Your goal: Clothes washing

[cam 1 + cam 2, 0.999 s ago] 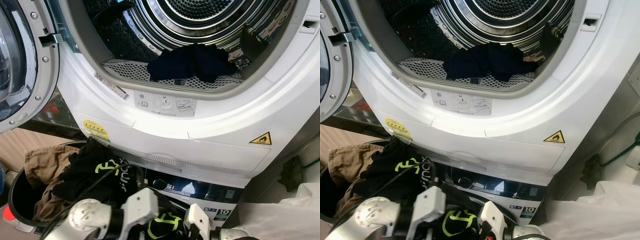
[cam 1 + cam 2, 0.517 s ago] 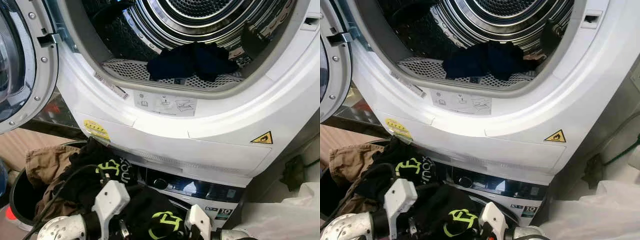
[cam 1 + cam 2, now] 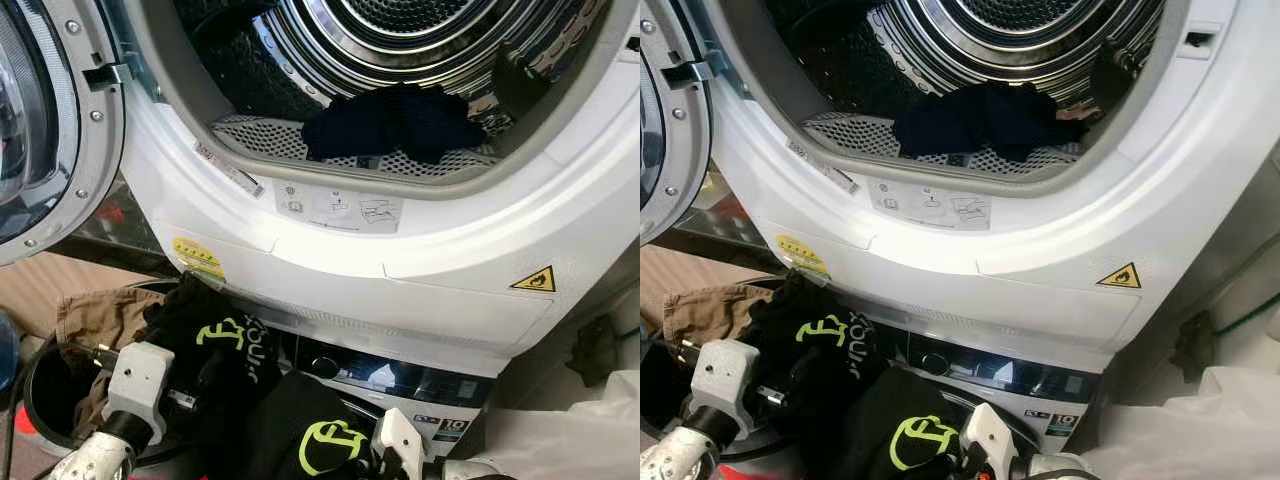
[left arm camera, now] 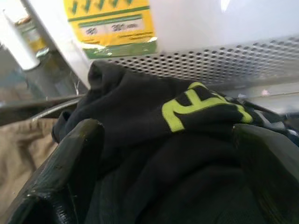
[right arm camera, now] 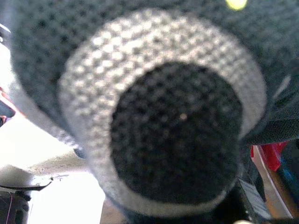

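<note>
The black garment with lime-green lettering (image 3: 235,350) was seen heaped over the rim of the dark laundry basket (image 3: 45,385), beside brown clothing (image 3: 95,315), just below the white front panel of the dryer (image 3: 420,275); a second fold of the same black cloth, bearing a green logo (image 3: 330,440), was draped lower down, in front of the machine stacked beneath. The left gripper (image 4: 163,154) was set astride the garment; its two black fingers (image 4: 70,154) were spread wide on either side of the cloth, with nothing yet pinched between them. Whether the right gripper's fingers were open or closed could not be told; its wrist view was taken up by dark knitted fabric with a grey ring (image 5: 163,107), pressed close to the lens. One dark item (image 3: 390,120) was already lying at the lip of the drum (image 3: 400,30), and the round door (image 3: 40,130) was swung open to the left.

The step in hand was judged to be the gathering of the black garment for lifting into the drum; a thick fold ought to be closed on rather than a single layer; the cloth should be raised clear of the basket rim and the brown clothing, so that nothing is dragged along; the trailing fold should be watched at the drum's lip.
</note>
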{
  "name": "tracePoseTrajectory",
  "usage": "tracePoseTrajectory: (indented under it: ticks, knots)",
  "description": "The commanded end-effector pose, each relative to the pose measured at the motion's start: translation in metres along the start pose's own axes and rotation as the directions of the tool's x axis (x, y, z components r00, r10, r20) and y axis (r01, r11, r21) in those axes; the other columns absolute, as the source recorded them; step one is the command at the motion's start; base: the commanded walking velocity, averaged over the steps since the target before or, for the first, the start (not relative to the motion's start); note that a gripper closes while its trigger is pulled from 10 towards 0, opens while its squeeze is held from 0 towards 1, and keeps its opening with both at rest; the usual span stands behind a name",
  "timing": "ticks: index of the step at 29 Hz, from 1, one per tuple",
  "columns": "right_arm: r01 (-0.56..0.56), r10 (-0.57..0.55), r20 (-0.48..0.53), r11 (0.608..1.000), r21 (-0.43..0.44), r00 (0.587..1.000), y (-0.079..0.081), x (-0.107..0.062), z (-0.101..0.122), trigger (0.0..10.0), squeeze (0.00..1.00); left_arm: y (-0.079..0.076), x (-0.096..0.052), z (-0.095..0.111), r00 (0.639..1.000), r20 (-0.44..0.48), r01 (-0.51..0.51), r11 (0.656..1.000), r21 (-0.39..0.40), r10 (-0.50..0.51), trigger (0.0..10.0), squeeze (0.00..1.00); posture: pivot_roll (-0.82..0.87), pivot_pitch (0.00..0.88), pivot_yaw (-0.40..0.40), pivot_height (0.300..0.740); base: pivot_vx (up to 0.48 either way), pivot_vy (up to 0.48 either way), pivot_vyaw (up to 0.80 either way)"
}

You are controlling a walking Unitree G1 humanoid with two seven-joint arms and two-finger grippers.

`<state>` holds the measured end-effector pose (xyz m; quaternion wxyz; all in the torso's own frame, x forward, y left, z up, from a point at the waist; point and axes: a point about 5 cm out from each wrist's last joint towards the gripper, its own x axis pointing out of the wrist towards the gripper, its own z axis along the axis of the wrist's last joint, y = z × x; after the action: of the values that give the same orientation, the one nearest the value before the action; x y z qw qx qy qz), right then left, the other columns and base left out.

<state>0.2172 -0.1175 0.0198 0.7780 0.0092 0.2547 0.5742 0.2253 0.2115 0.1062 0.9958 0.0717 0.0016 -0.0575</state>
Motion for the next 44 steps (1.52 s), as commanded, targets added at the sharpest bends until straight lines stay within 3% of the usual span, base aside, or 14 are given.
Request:
tracePoseTrajectory:
  ticks: [1, 8, 15, 17, 20, 22, 24, 27, 30, 32, 34, 39, 44]
  knots:
    - [-0.001, 0.001, 0.026, 1.0, -0.004, 1.0, 0.0, 0.002, 0.004, 0.0, 0.0, 0.007, 0.002, 0.0, 0.999, 0.003, -0.054, 0.998, -0.037, 0.054, 10.0, 0.0, 0.03, 0.096, 0.045, 0.74, 0.0, 0.0, 0.0]
    - [-0.009, 0.01, 0.025, 1.0, -0.006, 1.0, 0.001, 0.002, 0.005, 0.0, 0.0, 0.022, 0.009, -0.021, 0.969, -0.113, -0.227, 0.971, -0.069, 0.219, 10.0, 0.0, 0.03, 0.094, 0.038, 0.74, 0.0, 0.0, 0.0]
    - [0.007, -0.007, 0.035, 1.0, -0.008, 0.999, -0.001, 0.003, 0.008, 0.0, 0.0, 0.02, 0.019, -0.026, 0.971, -0.158, -0.194, 0.977, -0.089, 0.179, 10.0, 0.0, 0.02, 0.09, 0.037, 0.74, 0.0, 0.0, 0.0]
    - [0.039, -0.039, 0.101, 0.999, 0.008, 0.994, -0.005, 0.001, 0.017, 0.0, 0.0, 0.032, 0.018, -0.035, 0.932, -0.229, -0.3, 0.952, -0.055, 0.28, 10.0, 0.0, 0.02, 0.085, 0.039, 0.74, 0.0, 0.0, 0.0]
    - [0.036, -0.037, 0.12, 0.999, 0.011, 0.992, -0.003, -0.003, 0.018, 0.0, 0.0, 0.045, 0.012, -0.043, 0.879, -0.266, -0.421, 0.906, -0.04, 0.397, 10.0, 0.0, 0.02, 0.078, 0.038, 0.74, 0.0, 0.0, 0.0]
    - [0.035, -0.036, 0.118, 0.999, 0.011, 0.992, -0.003, -0.004, 0.017, 0.0, 0.0, 0.047, 0.01, -0.044, 0.867, -0.27, -0.445, 0.895, -0.04, 0.419, 10.0, 0.0, 0.02, 0.077, 0.037, 0.74, 0.0, 0.0, 0.0]
    - [0.052, -0.054, 0.126, 0.998, 0.024, 0.991, -0.004, -0.013, 0.013, 0.0, 0.0, 0.052, 0.008, -0.046, 0.843, -0.282, -0.487, 0.873, -0.038, 0.458, 10.0, 0.0, 0.02, 0.069, 0.037, 0.74, 0.0, 0.0, 0.0]
    - [0.053, -0.057, 0.138, 0.998, 0.036, 0.989, -0.002, -0.023, 0.009, 0.0, 0.0, 0.053, 0.008, -0.046, 0.838, -0.281, -0.494, 0.869, -0.03, 0.467, 10.0, 0.0, 0.02, 0.065, 0.036, 0.74, 0.0, 0.0, 0.0]
    - [-0.07, 0.066, 0.147, 0.997, 0.02, 0.987, 0.019, -0.049, 0.005, 0.0, 0.0, 0.05, 0.011, -0.048, 0.848, -0.288, -0.476, 0.878, -0.045, 0.445, 10.0, 0.0, 0.0, 0.063, 0.037, 0.74, 0.0, 0.0, 0.0]
    - [-0.095, 0.093, 0.145, 0.995, 0.009, 0.985, 0.024, -0.054, 0.006, 0.0, 0.0, 0.05, 0.012, -0.048, 0.85, -0.285, -0.473, 0.88, -0.043, 0.443, 10.0, 0.0, 0.0, 0.062, 0.036, 0.74, 0.0, 0.0, 0.0]
    - [-0.126, 0.127, 0.175, 0.992, -0.019, 0.976, 0.03, -0.069, 0.014, 0.0, 0.0, 0.049, 0.013, -0.05, 0.851, -0.287, -0.469, 0.883, -0.034, 0.441, 10.0, 0.0, -0.01, 0.064, 0.038, 0.74, 0.0, 0.0, 0.0]
    - [-0.188, 0.204, 0.289, 0.979, -0.083, 0.935, 0.041, -0.085, 0.039, 0.0, 0.0, 0.044, 0.013, -0.053, 0.855, -0.294, -0.456, 0.889, -0.032, 0.428, 10.0, 0.0, -0.02, 0.077, 0.038, 0.74, 0.0, 0.0, 0.0]
    - [-0.235, 0.261, 0.22, 0.962, -0.137, 0.94, 0.055, -0.102, 0.044, 0.0, 0.0, 0.043, 0.012, -0.056, 0.855, -0.296, -0.452, 0.891, -0.027, 0.425, 10.0, 0.0, -0.03, 0.086, 0.036, 0.74, 0.0, 0.0, 0.0]
